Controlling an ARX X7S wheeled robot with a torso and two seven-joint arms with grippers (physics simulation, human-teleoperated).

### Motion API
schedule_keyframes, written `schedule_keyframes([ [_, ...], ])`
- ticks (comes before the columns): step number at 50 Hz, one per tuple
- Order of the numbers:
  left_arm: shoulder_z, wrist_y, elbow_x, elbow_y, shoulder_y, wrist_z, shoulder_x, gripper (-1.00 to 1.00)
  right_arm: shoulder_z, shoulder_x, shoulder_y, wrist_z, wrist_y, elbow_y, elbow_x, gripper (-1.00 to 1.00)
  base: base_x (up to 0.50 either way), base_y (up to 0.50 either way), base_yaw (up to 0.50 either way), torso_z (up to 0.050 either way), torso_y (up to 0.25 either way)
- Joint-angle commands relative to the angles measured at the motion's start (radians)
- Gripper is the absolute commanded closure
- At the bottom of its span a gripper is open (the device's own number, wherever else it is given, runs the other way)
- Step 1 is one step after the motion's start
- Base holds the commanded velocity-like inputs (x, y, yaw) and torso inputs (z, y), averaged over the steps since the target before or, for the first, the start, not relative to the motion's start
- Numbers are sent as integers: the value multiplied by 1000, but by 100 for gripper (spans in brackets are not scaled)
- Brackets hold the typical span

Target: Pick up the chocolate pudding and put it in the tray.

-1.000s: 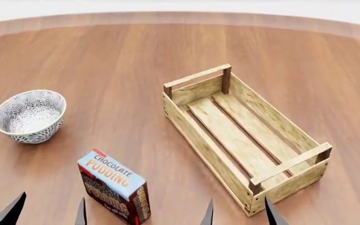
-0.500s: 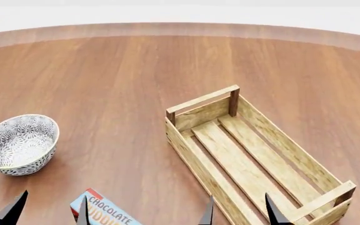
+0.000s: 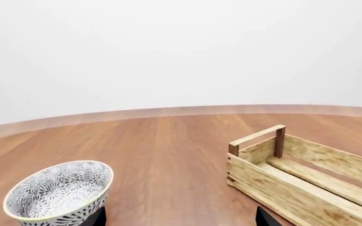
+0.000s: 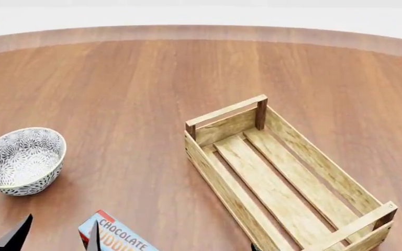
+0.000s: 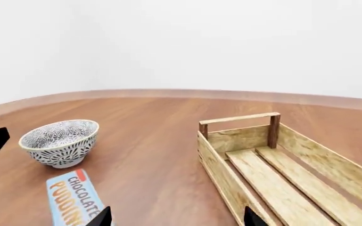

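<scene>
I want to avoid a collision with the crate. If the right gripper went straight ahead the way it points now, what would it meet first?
Probably nothing: the right gripper aims at bare table between the chocolate pudding and the tray. Depth is unclear.

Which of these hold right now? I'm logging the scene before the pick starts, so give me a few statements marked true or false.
1. The chocolate pudding lies inside the tray. False: it sits on the table, outside the tray.
2. The tray holds nothing. True: only its bare slats show.
3. The patterned bowl stands upright on the table, apart from the tray. True.
4. The left gripper is closed on the pudding carton. False: its fingertips stand apart at the head view's lower edge, gripping nothing.
5. The bowl sits between the tray's two handles. False: it is well to the tray's left in the head view.
6. The right gripper carries nothing. True: its fingertips are spread apart with bare table between them.
</scene>
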Motion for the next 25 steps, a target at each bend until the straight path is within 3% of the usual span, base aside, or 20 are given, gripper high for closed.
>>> schedule_keyframes([
  [1, 12, -2, -7, 6, -3, -9, -8, -100, -20, 49, -66, -58, -28, -37, 35, -100, 0, 0, 0, 0, 0],
  [25, 31, -25, -17, 30, -14, -29, -26, -100, -103, 99, -101, -114, -25, 2, -5, -100, 0, 0, 0, 0, 0],
])
